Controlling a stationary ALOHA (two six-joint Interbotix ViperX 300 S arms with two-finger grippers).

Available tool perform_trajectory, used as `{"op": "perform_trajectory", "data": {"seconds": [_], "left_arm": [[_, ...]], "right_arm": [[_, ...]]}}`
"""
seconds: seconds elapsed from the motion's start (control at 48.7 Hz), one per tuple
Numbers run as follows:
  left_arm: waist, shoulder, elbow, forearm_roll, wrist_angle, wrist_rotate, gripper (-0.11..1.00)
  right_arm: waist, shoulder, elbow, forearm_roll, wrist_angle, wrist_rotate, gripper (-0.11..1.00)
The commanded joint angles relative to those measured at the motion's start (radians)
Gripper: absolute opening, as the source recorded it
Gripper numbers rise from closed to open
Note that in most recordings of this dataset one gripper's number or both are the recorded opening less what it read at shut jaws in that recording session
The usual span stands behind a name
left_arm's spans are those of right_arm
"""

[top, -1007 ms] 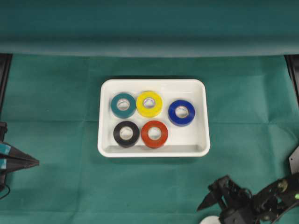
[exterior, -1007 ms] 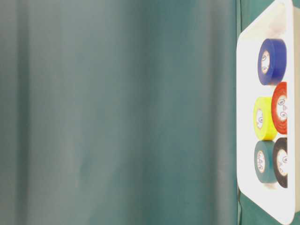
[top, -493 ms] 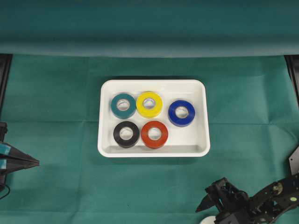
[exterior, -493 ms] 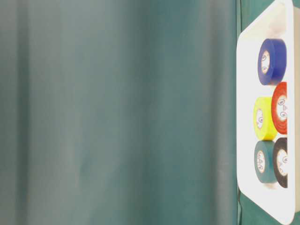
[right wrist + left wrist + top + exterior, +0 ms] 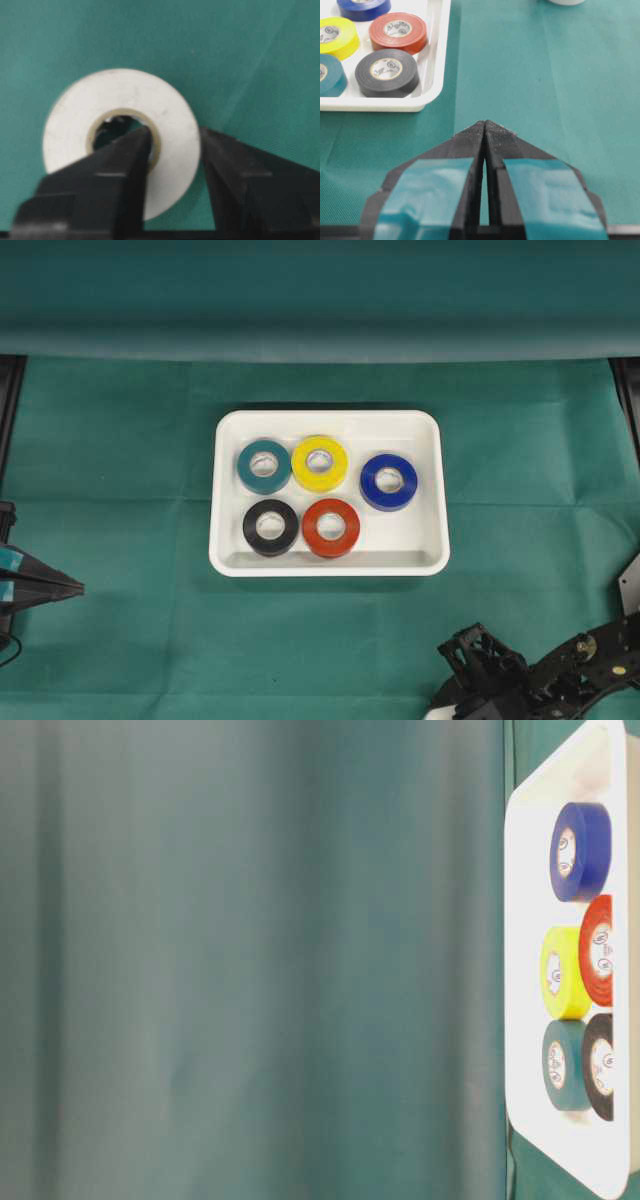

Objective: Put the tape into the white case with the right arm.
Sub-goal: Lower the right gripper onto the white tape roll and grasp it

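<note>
Since a second ago the right arm (image 5: 575,675) has come down toward the table, and its jaws have gone from apart to clamped on the white tape (image 5: 120,135). In the right wrist view one finger (image 5: 122,167) sits inside the roll's core hole and the other presses against its outer rim, so the right gripper (image 5: 175,155) pinches the roll's wall between them. The roll lies flat on the green surface (image 5: 130,440), near the bottom edge of the overhead view, well apart from the white case (image 5: 425,540) and below its right corner.

The case holds five rolls: teal (image 5: 264,465), yellow (image 5: 320,462), blue (image 5: 389,481), black (image 5: 271,527) and red (image 5: 331,527). A bare spot shows in the case beside the red roll, under the blue one.

The left gripper (image 5: 485,132) rests at the left edge, its blue-banded jaws pressed together on nothing.
</note>
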Motion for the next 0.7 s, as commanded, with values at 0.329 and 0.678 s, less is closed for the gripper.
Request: {"op": "perform_trajectory", "data": {"seconds": [0.329,0.678], "left_arm": [[0.002,0.008,-0.014,0.000,-0.009,0.002,0.00],[0.002,0.008,-0.012,0.000,-0.009,0.002,0.00]], "right_arm": [[0.000,-0.014,-0.034,0.002,-0.002,0.003,0.01],[0.012,-0.087,-0.083,0.003,0.064,0.002,0.01]]}}
